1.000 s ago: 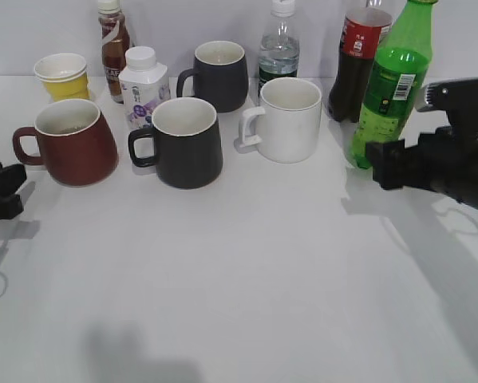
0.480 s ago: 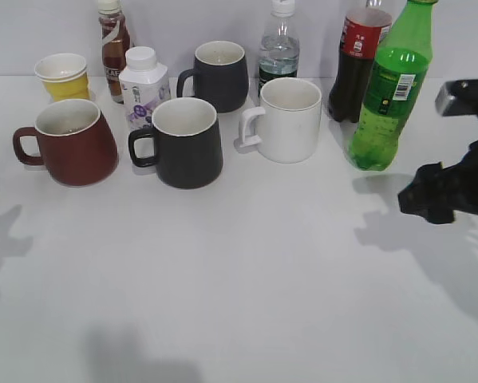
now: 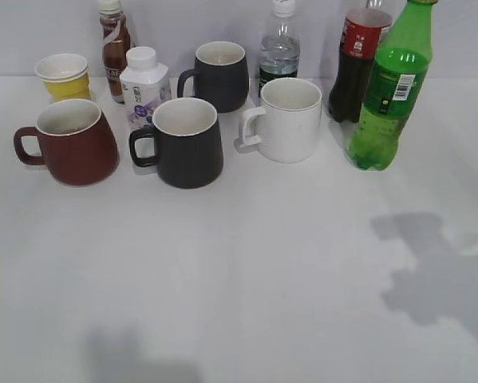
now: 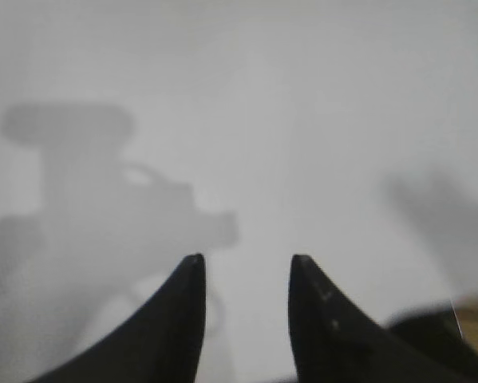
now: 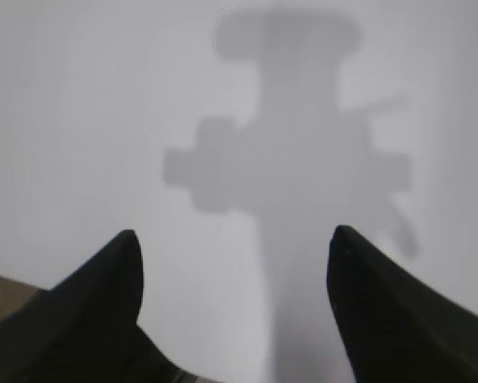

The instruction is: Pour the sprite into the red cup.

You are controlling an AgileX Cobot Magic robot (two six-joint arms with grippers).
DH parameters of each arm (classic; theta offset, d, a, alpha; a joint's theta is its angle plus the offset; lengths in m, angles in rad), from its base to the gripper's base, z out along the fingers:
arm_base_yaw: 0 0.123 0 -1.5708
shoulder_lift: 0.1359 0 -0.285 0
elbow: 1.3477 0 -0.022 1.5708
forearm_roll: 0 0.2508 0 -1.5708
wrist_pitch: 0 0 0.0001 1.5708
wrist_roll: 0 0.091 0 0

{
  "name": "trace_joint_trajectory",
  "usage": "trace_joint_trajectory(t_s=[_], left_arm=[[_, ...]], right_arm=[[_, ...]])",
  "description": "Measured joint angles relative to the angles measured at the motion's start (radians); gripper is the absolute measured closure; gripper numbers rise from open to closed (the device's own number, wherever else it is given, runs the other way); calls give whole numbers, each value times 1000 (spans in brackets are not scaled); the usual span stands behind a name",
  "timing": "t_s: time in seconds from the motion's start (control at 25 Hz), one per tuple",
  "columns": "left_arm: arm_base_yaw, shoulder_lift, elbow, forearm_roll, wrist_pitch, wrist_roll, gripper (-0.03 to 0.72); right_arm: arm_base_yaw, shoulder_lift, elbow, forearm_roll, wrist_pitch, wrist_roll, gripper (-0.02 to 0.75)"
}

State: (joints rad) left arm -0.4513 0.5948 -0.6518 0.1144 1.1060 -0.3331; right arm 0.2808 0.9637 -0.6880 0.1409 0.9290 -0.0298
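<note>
The sprite [image 3: 389, 92], a tall green bottle with a green label and white barcode patch, stands upright at the back right of the white table [image 3: 246, 271]. The red cup [image 3: 73, 144], a dark red-brown mug with its handle to the left, stands at the left. Both arms are out of the exterior view, save a dark sliver at the right edge. My left gripper [image 4: 244, 260] is open and empty over bare table. My right gripper [image 5: 232, 233] is wide open and empty over bare table. Neither wrist view shows the bottle or cup.
A black mug [image 3: 183, 144], a white mug [image 3: 286, 120] and another black mug [image 3: 219, 76] stand between cup and sprite. A cola bottle [image 3: 358, 60], a clear bottle [image 3: 279, 48], a white milk bottle [image 3: 143, 84], a brown drink bottle [image 3: 111, 48] and a yellow paper cup [image 3: 63, 76] line the back.
My right arm pulled back from beside the sprite and left the exterior view to the right. My left arm withdrew off the left edge. The sprite stands free.
</note>
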Motion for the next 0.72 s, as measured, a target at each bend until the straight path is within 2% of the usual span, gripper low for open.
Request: trace_joint_trajectory(t_s=[0.16, 0.48, 0.72], left_arm=[[-8, -155, 8, -81, 103, 98, 410], [-8, -496, 79, -101, 103, 236, 451], [-8, -578, 95, -90, 46, 293, 456]], right_arm=[[0, -255, 51, -1, 54, 0, 202], [0, -724, 135, -49, 203, 0, 202], [0, -947, 156, -82, 189, -3, 202]])
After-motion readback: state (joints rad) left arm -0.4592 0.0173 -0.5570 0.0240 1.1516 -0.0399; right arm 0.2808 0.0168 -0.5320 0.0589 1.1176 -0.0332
